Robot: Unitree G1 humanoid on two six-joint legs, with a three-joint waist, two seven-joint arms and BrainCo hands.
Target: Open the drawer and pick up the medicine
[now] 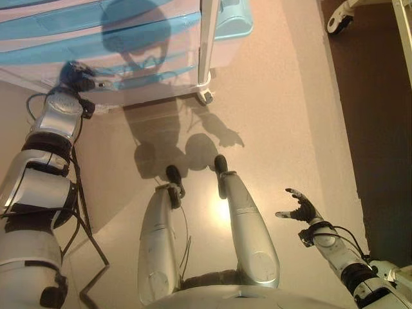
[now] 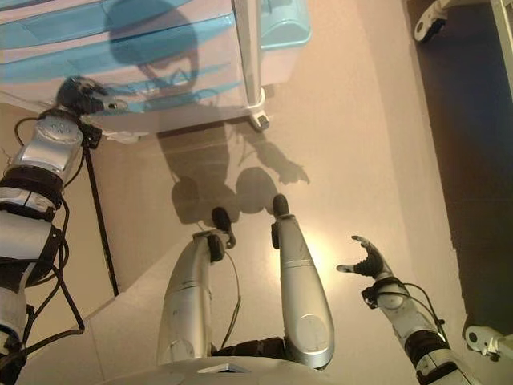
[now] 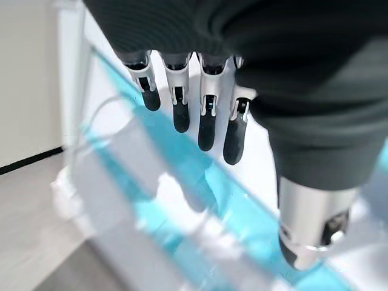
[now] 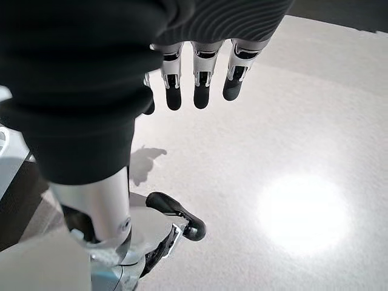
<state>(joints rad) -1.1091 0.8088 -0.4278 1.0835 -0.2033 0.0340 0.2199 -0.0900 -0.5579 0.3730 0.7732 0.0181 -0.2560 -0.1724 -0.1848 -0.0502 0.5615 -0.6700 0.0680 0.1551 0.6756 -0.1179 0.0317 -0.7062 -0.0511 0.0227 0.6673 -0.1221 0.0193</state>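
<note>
A plastic drawer unit [image 1: 129,45] with pale fronts and blue trim stands at the top left, on a white wheeled frame [image 1: 205,96]. Its drawers look closed. My left hand [image 1: 78,78] is raised at the lower front of the unit, fingers straight and open, holding nothing. In the left wrist view the fingers [image 3: 206,115] hover just over a blue drawer edge [image 3: 200,182]. My right hand [image 1: 299,207] hangs low at the right over the floor, fingers relaxed and open, empty. No medicine is in view.
A blue container [image 1: 233,19] sits beside the frame at the top. A dark floor strip [image 1: 380,129] runs along the right side, with a white wheeled base [image 1: 338,22] at the top right. A black cable [image 1: 87,219] hangs from my left arm.
</note>
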